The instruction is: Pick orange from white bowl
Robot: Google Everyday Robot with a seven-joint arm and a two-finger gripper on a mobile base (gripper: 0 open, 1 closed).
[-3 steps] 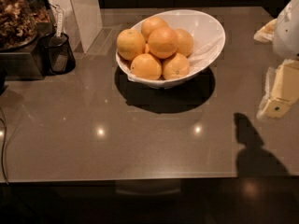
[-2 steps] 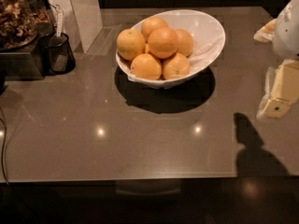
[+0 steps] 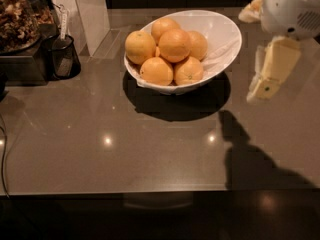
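The white bowl stands on the brown table at the back centre, its right side higher. It holds several oranges. The largest orange lies on top in the middle of the pile, with no stem dot showing. A smaller orange with a dark stem dot lies in front of it. My gripper hangs at the right edge of the camera view, pointing down and left. It is just right of the bowl's rim, above the table, and touches nothing.
A small black cup stands at the left, next to a dark tray of brown dried stuff. A white upright panel is behind them. A cable runs along the left edge. The table's front edge is near.
My gripper has moved left and a little up, closer to the bowl's right rim. Its shadow on the table has shifted with it. The oranges and the bowl have not moved.
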